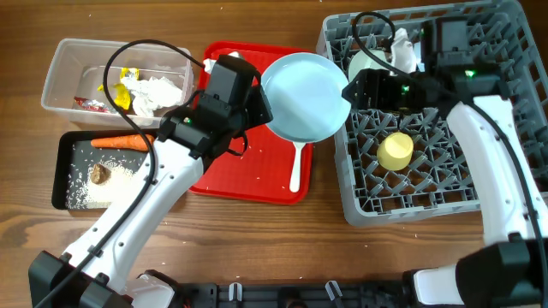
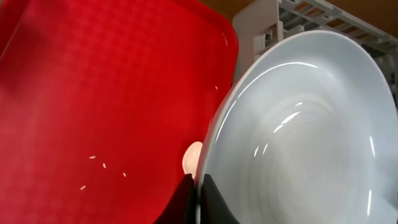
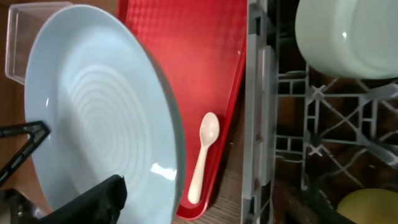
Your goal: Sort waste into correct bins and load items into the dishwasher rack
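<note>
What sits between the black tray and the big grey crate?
The red tray, with a spoon lying on it and the left arm reaching over its edge. The overhead view shows this.

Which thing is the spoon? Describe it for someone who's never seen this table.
Find the red tray, left of the big grey rack. The spoon lies flat on the tray's right side, near its front edge. It is slim and white; the plate above it is round and light blue.
</note>
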### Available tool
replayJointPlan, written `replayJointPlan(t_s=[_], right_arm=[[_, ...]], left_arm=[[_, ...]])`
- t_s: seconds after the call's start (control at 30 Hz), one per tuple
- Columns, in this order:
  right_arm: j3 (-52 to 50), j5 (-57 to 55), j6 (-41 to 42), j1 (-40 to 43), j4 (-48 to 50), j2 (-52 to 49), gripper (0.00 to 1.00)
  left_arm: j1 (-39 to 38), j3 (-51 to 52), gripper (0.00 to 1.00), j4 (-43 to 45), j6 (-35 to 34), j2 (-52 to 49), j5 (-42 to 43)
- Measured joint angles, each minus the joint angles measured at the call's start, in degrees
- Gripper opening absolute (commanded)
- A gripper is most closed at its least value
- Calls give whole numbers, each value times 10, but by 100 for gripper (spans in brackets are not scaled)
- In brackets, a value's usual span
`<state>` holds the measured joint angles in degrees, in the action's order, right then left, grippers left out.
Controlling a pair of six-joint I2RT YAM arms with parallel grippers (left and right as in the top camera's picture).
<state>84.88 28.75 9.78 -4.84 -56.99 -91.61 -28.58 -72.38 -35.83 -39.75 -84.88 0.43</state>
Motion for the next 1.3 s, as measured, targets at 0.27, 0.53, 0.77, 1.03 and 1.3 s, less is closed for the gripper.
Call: replayJointPlan(t_s=[0.27, 0.53, 0.77, 1.03, 1.3], right_arm=[[0, 12, -4, -16, 20, -12, 49], [0, 11, -6, -31, 31, -16, 27], [0, 7, 2, -32, 33, -20, 28], [0, -9, 5, -33, 33, -20, 26], [0, -10, 7, -33, 34, -34, 9]], left_arm=[[0, 0, 4, 0, 0, 0, 1], [0, 0, 4, 0, 0, 0, 1], [0, 0, 4, -2, 0, 0, 1], [0, 0, 4, -2, 0, 0, 1], [0, 0, 4, -2, 0, 0, 1]])
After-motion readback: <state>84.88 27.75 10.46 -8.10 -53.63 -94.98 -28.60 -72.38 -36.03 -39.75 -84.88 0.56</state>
